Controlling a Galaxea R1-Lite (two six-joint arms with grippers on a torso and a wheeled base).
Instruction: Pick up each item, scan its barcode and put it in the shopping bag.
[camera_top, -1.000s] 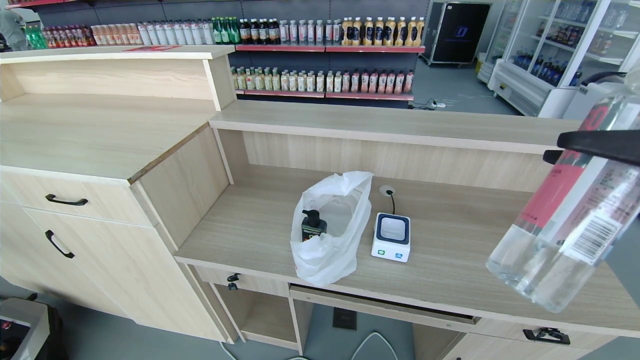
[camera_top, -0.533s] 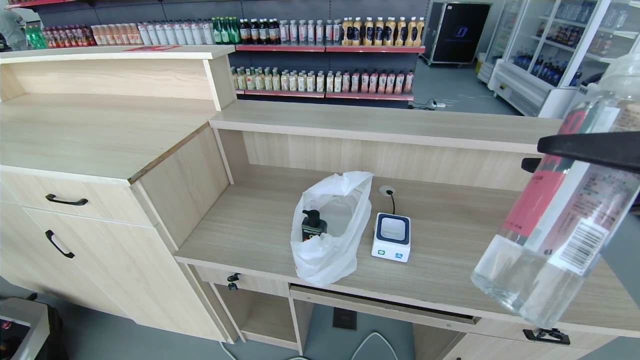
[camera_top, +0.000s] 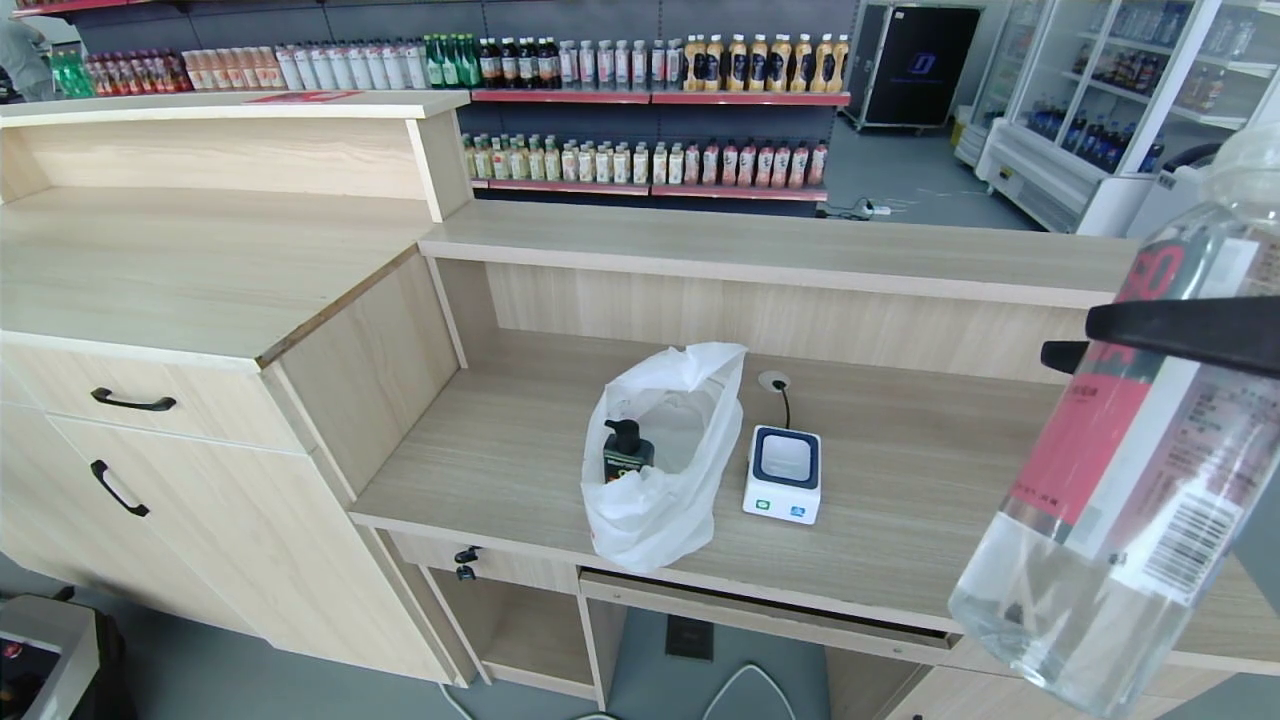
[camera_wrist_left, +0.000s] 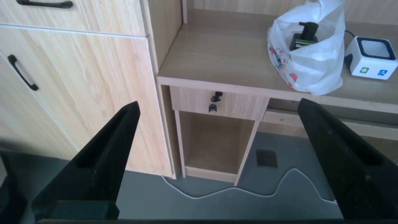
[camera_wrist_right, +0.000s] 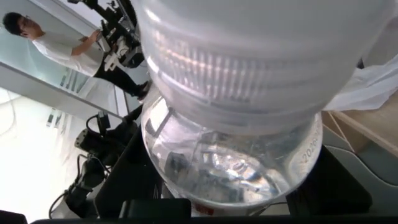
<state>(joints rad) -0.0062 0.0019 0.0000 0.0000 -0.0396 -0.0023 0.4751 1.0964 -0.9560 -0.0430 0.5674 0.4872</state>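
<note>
Right jaws tight around water bottle (camera_top: 1130, 470), left jaws apart; bag (camera_top: 650, 510), scanner (camera_top: 783, 473) on counter (camera_top: 900, 450).

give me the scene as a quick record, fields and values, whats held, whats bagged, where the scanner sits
right gripper: shut on bottle, held tilted, off the counter
left gripper: open, empty, out in front of the counter
bag: on counter, open, pump bottle inside
scanner: on counter, just right of bag
barcode: on bottle's label, facing the head camera, not the scanner
</note>
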